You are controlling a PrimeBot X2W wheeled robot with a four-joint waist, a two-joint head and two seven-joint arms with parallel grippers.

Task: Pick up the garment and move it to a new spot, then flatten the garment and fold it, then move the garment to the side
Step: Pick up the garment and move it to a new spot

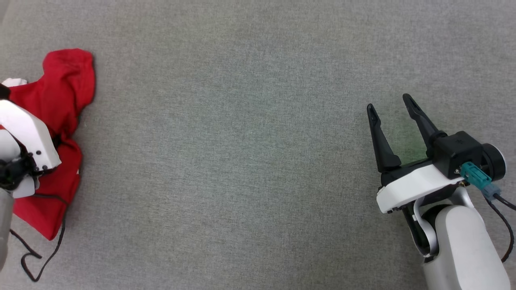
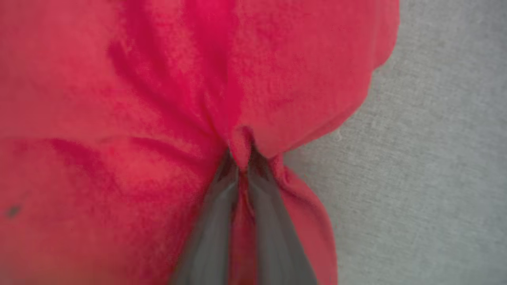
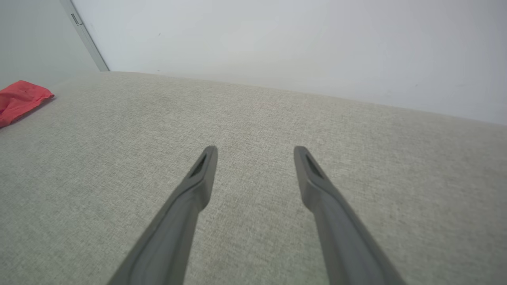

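Note:
The red garment [image 1: 64,92] lies crumpled at the far left of the grey fabric surface, with a bit of white showing at its left edge. In the left wrist view my left gripper [image 2: 241,158] is shut on a pinched fold of the garment [image 2: 158,99], its two fingers nearly together with red cloth bunched between them. The left arm's white wrist housing [image 1: 28,137] covers the middle of the garment in the head view. My right gripper [image 1: 389,106] stands open at the right, well away from the garment, nothing between its fingers [image 3: 206,158]. A corner of the garment [image 3: 20,99] shows far left in the right wrist view.
The grey fabric surface [image 1: 242,161] stretches wide between the two arms. A black cable [image 1: 44,257] loops from the left arm over the surface near the garment's lower edge. A pale wall [image 3: 277,39] rises behind the surface's far edge.

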